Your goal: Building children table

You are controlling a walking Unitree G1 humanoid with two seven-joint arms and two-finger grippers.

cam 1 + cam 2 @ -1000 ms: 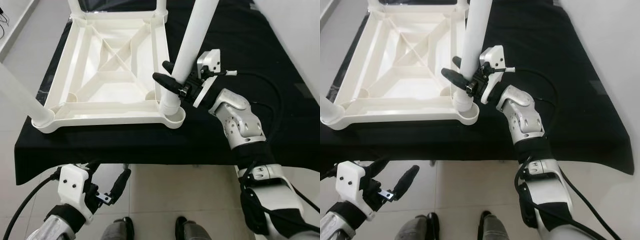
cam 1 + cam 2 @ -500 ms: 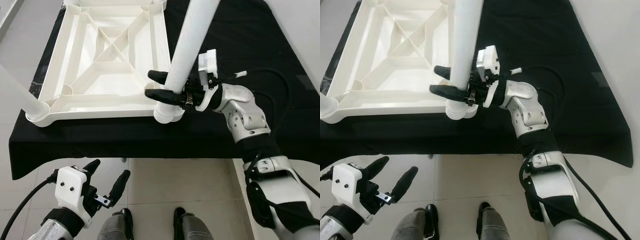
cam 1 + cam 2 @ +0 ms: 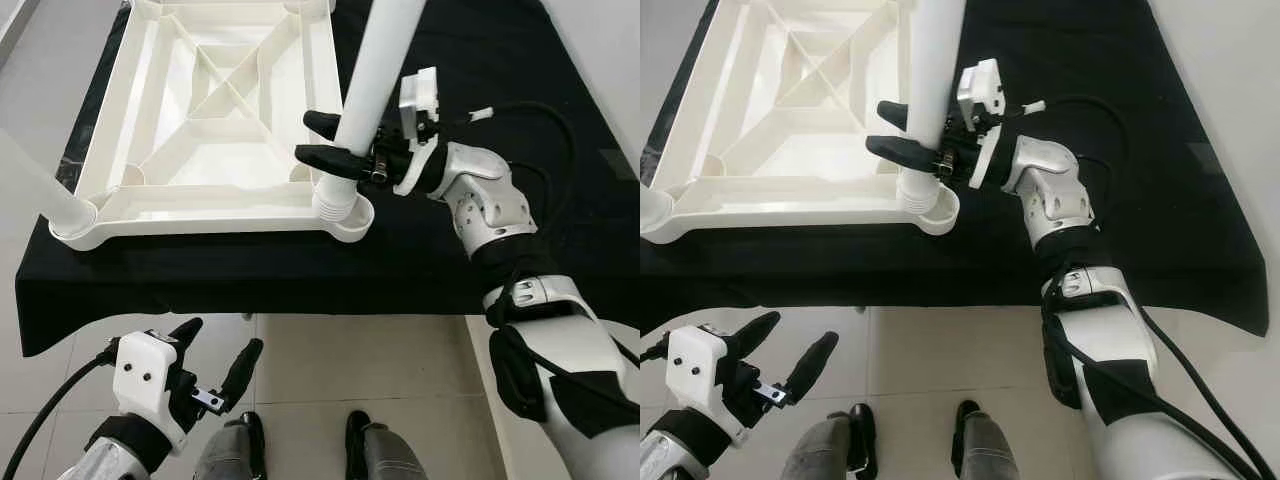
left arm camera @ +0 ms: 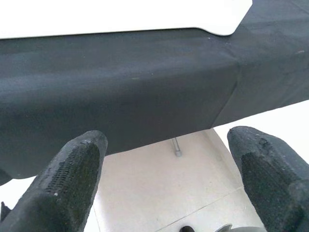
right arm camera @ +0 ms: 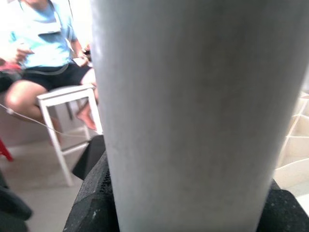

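On black-draped table, upturned white tabletop w/ far edge cut off by frame. White leg top also cut off; foot held at mouth of near-right corner socket. Right gripper jaws clamped round leg low down. Left gripper below table edge, jaws wide apart, holding nothing.

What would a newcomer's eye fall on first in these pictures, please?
Probably the right gripper, its black fingers clamped around a white table leg held at the mouth of the near right corner socket of the upturned white tabletop. That tabletop lies on a black cloth. The left gripper hangs open below the cloth's front edge, over the tiled floor.
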